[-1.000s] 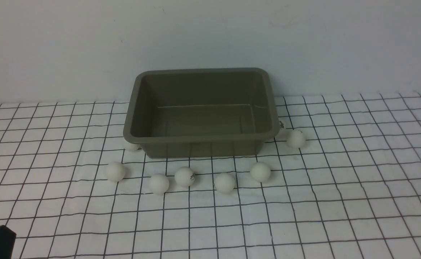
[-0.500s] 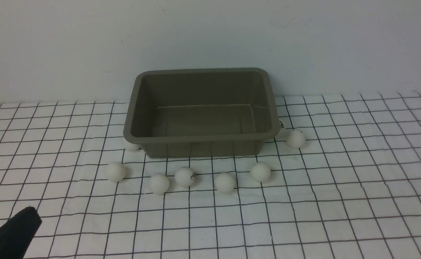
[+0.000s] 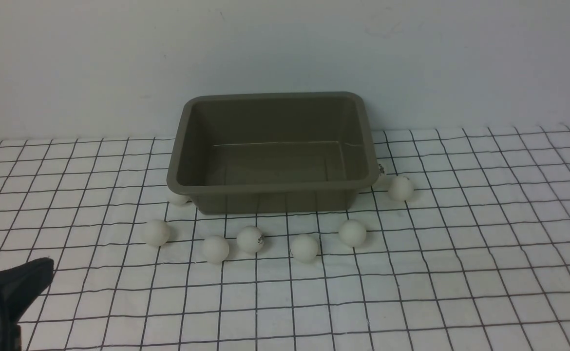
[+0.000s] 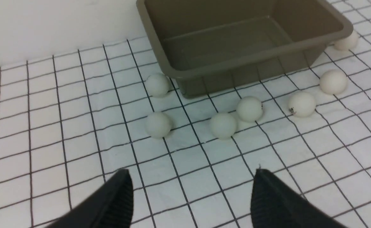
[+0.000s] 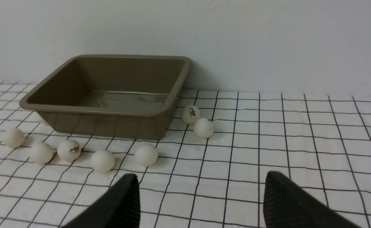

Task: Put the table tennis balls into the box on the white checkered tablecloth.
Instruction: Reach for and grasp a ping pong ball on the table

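Note:
Several white table tennis balls lie on the white checkered tablecloth (image 3: 460, 253) around the olive-grey box (image 3: 265, 187), which holds nothing. Most form a row in front of it, from one ball (image 3: 157, 232) to another (image 3: 352, 232). A ball (image 3: 400, 188) sits off the box's right corner. Another ball (image 3: 178, 197) peeks from under the left corner. My left gripper (image 3: 14, 257) is at the near left, open and holding nothing (image 4: 192, 172), well short of the nearest ball (image 4: 158, 124). My right gripper (image 5: 201, 176) is open and holding nothing, facing the box (image 5: 93, 109) and the balls (image 5: 146, 155) from a distance. It is out of the front view.
A plain pale wall (image 3: 285, 48) rises directly behind the box. The checkered cloth stretches out on both sides of the box and towards me.
My left gripper has come up into the front view at the bottom left and moved forward a little. The balls and the box have stayed where they were.

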